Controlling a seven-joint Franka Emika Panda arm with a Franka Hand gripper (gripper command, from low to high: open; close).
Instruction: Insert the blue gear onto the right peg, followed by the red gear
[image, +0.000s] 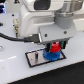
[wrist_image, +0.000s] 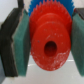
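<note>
- Wrist view, nearest: the gripper (wrist_image: 44, 42) had its jaws clenched on the red gear (wrist_image: 49, 42), teal pads (wrist_image: 21, 45) pressing both sides.
- Behind it, the blue gear (wrist_image: 36, 7) showed teeth past the red rim.
- Exterior view: the blue gear (image: 50, 56) lay on the base plate (image: 34, 59), on the white bench (image: 70, 72), with the red gear (image: 54, 48) just above.

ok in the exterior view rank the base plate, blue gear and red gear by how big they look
1. base plate, widest by far
2. blue gear, though partly hidden under the red one
3. red gear, smallest, held between the gripper fingers, so partly covered
</note>
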